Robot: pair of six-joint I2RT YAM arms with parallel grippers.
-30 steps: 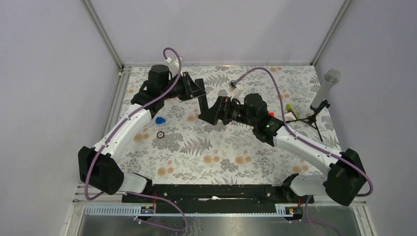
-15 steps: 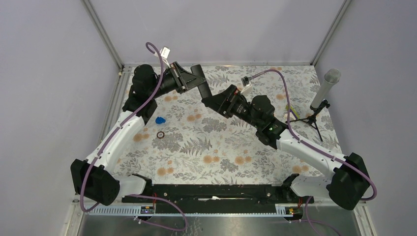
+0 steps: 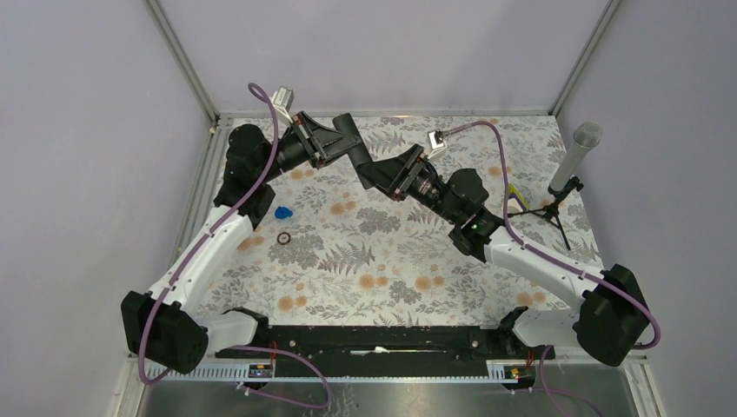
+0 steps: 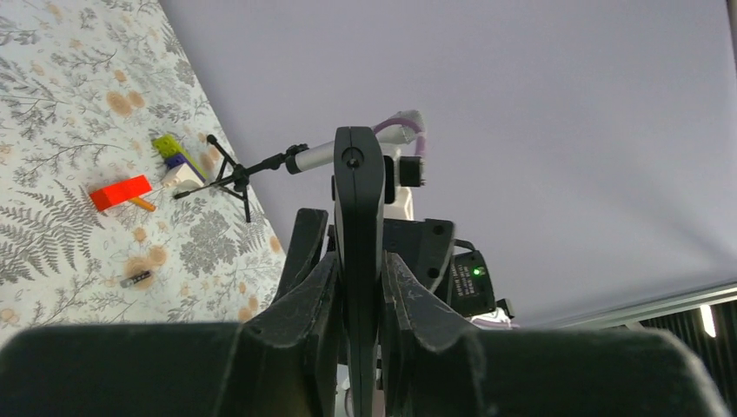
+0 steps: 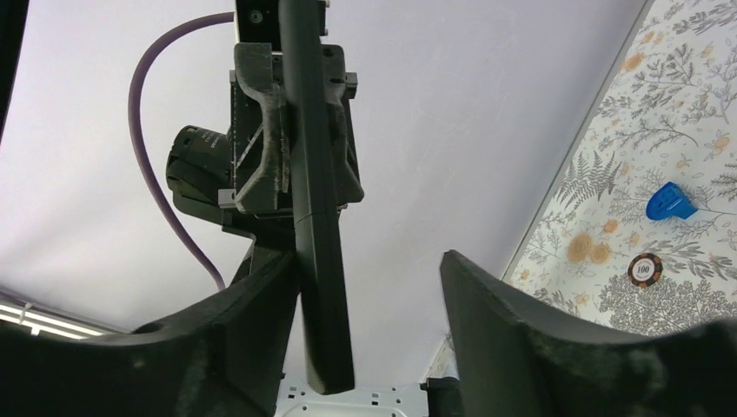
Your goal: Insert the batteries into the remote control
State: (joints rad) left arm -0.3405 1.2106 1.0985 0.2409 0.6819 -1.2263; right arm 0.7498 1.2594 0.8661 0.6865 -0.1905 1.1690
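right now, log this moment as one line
left pincer: shut on remote control, held aloft | right pincer: open around its free end | battery: lying on table

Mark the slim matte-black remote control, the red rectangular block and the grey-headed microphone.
slim matte-black remote control point(image 5: 313, 200), right wrist view, middle of its long body.
red rectangular block point(image 4: 120, 192), left wrist view, its top face.
grey-headed microphone point(image 3: 587, 136), top external view, its mesh head.
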